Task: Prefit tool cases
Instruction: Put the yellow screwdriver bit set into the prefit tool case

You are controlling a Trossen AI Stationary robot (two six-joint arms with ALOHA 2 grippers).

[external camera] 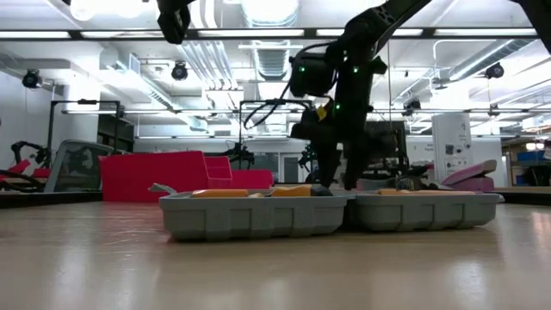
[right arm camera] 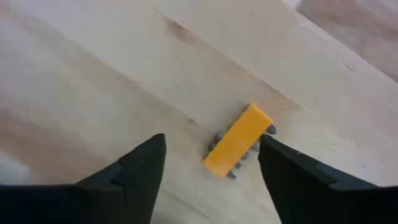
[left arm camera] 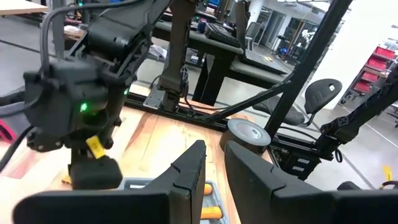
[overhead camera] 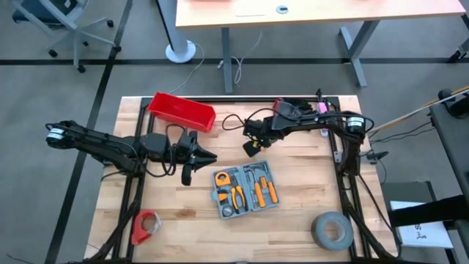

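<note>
The tool case [overhead camera: 245,189] lies open and flat on the wooden table, orange-handled tools in its grey recesses; in the low view the tool case [external camera: 331,211] rests on its two halves. Just beyond its far edge a small orange block [right arm camera: 239,148] with grey pins lies flat on the wood. My right gripper [right arm camera: 211,142] points down over it, open, one finger on either side and clear of it. My left gripper [overhead camera: 201,156] waits level above the table, left of the case; its fingers [left arm camera: 193,168] stand a narrow gap apart with nothing between them.
A red bin [overhead camera: 182,110] stands at the far left of the table. A grey tape roll [overhead camera: 333,229] lies near the front right corner and a red tape roll [overhead camera: 146,226] near the front left. Bare wood shows between the case and the front edge.
</note>
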